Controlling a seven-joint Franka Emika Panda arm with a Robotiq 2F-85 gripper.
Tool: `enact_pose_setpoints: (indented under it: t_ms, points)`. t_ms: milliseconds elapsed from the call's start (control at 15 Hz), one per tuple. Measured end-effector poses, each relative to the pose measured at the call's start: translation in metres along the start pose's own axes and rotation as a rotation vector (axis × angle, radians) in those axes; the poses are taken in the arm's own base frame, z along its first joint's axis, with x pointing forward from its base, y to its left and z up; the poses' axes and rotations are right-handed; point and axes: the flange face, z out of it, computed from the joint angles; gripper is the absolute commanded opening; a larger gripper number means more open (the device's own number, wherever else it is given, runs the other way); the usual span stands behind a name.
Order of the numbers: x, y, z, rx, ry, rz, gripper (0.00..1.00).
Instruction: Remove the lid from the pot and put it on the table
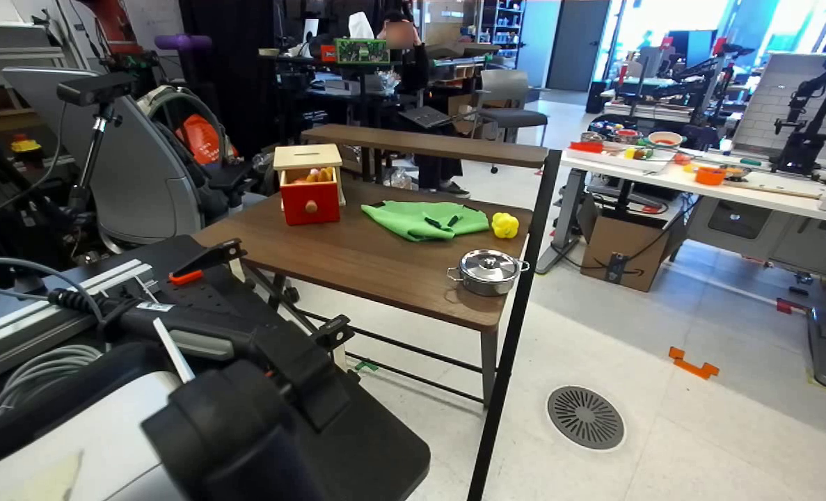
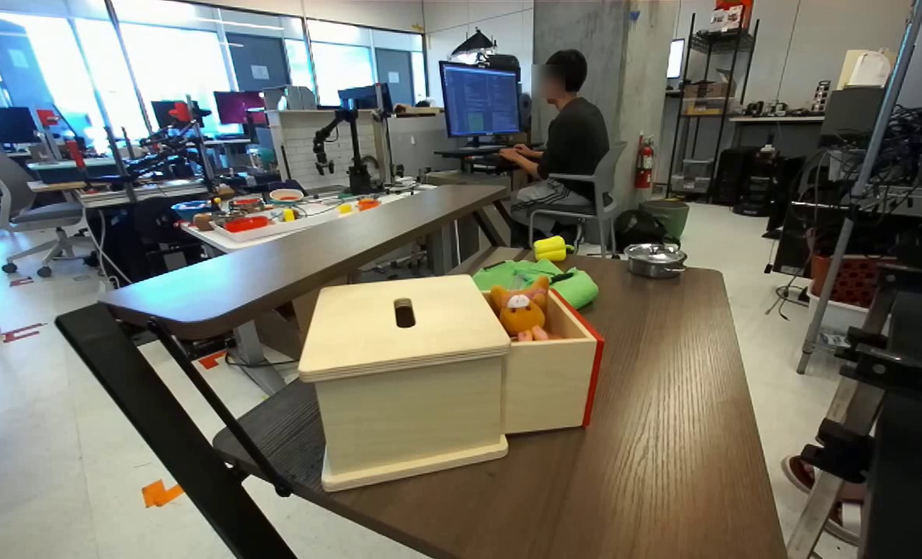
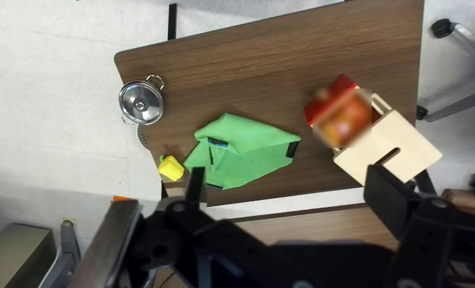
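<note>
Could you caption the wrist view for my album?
Beyond open fingers: a brown table with lidded pot, yellow pepper, green cloth, wooden box.

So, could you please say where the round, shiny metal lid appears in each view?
In an exterior view: the lid is right of centre, below the yellow pepper-shaped object.
In an exterior view: the lid is right of centre, with the yellow object to its left.
In the wrist view: the lid is left of centre, above and left of the yellow object.
Shared landmark: the yellow object.
</note>
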Motion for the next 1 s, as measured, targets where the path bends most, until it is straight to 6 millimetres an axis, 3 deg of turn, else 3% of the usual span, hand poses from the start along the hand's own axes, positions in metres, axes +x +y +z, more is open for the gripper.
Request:
enact_pose_setpoints:
  t_ms: [333, 733, 1000]
  points:
    - [0.03, 0.054, 0.055, -0.018, 0.004, 0.107, 1.0]
    - [0.056, 0.133, 0.163, 0.001, -0.077, 0.249, 1.0]
    - [0.068, 0.161, 0.23, 0.046, -0.148, 0.32, 1.0]
